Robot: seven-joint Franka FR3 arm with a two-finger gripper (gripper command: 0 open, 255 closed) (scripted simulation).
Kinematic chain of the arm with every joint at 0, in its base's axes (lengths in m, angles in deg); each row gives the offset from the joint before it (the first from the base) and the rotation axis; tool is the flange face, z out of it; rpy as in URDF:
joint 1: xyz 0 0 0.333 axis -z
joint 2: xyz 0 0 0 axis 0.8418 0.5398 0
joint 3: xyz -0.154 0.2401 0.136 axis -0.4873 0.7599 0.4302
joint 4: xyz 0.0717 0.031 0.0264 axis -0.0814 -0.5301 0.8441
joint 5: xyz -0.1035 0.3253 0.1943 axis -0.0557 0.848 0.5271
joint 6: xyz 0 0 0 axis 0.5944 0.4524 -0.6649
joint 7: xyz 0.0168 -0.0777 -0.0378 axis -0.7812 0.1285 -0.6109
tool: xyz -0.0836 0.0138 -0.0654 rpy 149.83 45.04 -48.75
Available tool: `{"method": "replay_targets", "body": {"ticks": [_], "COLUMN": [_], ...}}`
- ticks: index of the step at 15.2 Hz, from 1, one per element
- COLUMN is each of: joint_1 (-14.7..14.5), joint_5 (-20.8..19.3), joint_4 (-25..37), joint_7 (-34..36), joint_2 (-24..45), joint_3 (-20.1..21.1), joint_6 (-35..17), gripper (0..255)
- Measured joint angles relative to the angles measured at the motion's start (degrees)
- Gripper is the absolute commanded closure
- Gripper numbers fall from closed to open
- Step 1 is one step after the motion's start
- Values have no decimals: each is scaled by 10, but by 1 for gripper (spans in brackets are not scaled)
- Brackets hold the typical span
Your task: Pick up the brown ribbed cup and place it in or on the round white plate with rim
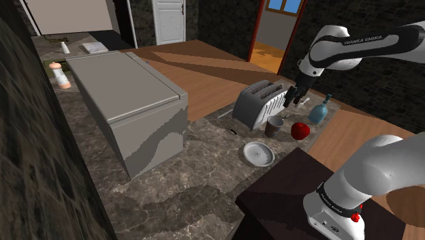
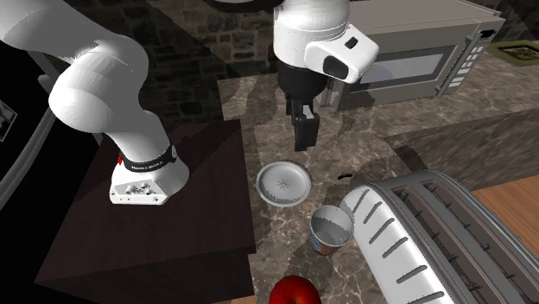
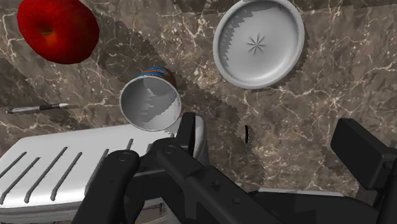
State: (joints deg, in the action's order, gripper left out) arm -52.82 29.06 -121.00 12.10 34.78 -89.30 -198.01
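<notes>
The cup point(image 3: 151, 102) stands upright on the marble counter, brownish outside with a blue band and grey inside. It is at the toaster's end, between the red apple and the plate point(image 3: 258, 43). The plate is round, white and rimmed, and lies flat a short way from the cup point(image 2: 332, 230). My black gripper point(image 3: 275, 137) hangs open in the air above the counter, with nothing between its fingers. In the shoulder view the gripper point(image 1: 294, 95) is above and behind the cup point(image 1: 275, 125), and the plate point(image 1: 259, 153) lies nearer the stand.
A silver toaster point(image 1: 259, 102) lies right beside the cup. A red apple point(image 1: 300, 129) sits on its other side, with a blue bottle point(image 1: 319, 110) behind. A pen point(image 3: 38, 109) lies by the toaster. A large grey microwave point(image 1: 129, 102) stands further along the counter.
</notes>
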Motion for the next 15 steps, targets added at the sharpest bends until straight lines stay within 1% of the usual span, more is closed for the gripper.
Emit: {"method": "replay_targets", "body": {"ticks": [3,8,10,12,15], "joint_1": [-5,-14,-20,-23,-18], "joint_5": [6,39,69,101,174], "joint_4": [4,23,36,56,93], "joint_7": [-34,-108,-148,-187,-260], "joint_2": [60,165,218,264,352], "joint_3": [-27,-76,-94,-105,-111], "joint_6": [-56,-138,-172,-192,-225], "gripper": [0,0,0,0,0]}}
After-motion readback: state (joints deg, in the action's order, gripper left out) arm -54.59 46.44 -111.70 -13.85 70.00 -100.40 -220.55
